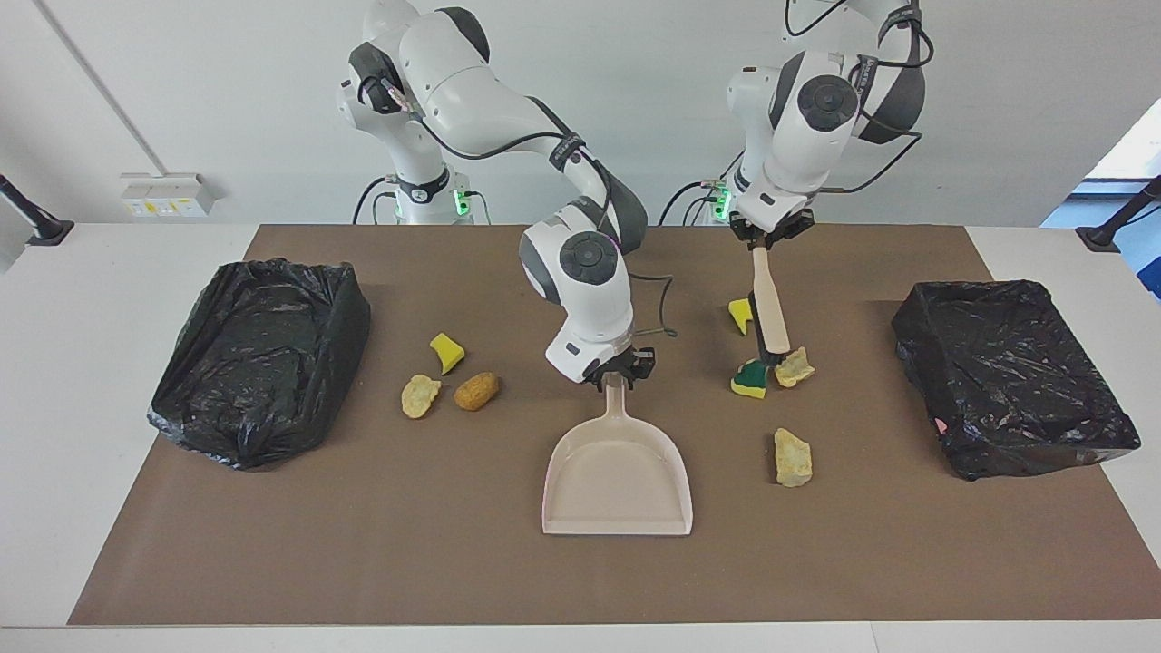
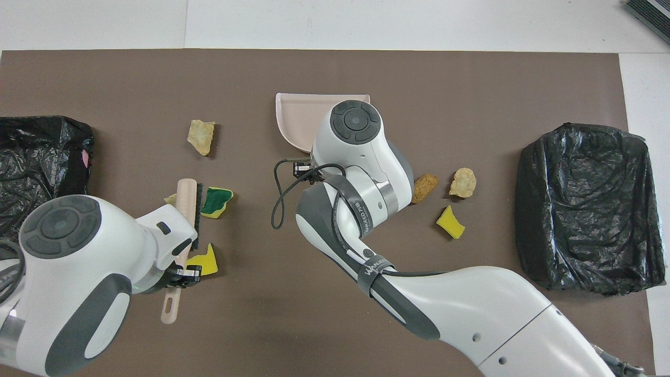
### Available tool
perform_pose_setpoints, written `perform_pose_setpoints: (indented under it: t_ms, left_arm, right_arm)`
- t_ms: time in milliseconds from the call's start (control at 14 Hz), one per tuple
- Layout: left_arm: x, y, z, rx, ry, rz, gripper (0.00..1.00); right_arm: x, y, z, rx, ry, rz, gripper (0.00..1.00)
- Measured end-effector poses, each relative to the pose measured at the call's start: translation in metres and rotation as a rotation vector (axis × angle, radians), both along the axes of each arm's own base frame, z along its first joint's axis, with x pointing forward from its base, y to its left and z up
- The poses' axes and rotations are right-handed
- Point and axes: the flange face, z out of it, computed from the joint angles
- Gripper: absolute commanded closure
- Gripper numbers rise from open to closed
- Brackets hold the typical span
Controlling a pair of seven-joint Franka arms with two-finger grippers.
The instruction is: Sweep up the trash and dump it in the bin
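A beige dustpan lies mid-table, its handle pointing toward the robots. My right gripper is closing on the top of that handle. My left gripper is shut on the beige brush, which hangs tilted, its bristles touching a green-and-yellow sponge and a beige chunk. More trash lies nearby: a yellow bit and another beige chunk. Toward the right arm's end lie a yellow bit, a beige chunk and a brown lump.
Two bins lined with black bags stand on the brown mat, one at the right arm's end and one at the left arm's end. The right arm's wrist covers the dustpan's handle in the overhead view.
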Motion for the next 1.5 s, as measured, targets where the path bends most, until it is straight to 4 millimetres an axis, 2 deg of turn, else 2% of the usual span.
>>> perform_pose_setpoints:
  t_ms: [357,571,786,929,1071,1357,1500]
  left_arm:
    - [0.027,0.081,-0.008,-0.032,-0.031,0.074,1.00]
    - [0.044,0.105,-0.027,-0.024,-0.084,0.081,1.00]
    - [0.081,0.111,-0.050,0.013,-0.158,-0.027,1.00]
    - [0.119,0.107,-0.055,0.015,-0.177,-0.136,1.00]
    - [0.158,0.101,-0.053,0.012,-0.199,-0.208,1.00]
    - [0.202,0.097,-0.062,0.001,-0.200,-0.418,1.00]
    - [0.222,0.099,-0.070,0.019,-0.195,-0.489,1.00]
  right_arm:
    - [0.004,-0.005,0.007,0.006,-0.017,0.041,1.00]
    - [0.005,-0.010,0.029,0.023,-0.062,0.166,1.00]
    - [0.001,-0.027,0.058,0.009,-0.061,0.338,1.00]
    - [-0.007,-0.050,0.078,-0.008,-0.035,0.491,1.00]
    - [-0.022,-0.071,0.086,-0.018,0.008,0.679,1.00]
    - [-0.057,-0.087,0.071,-0.005,0.079,1.055,1.00]
    - [-0.070,-0.093,0.060,0.006,0.104,1.167,1.00]
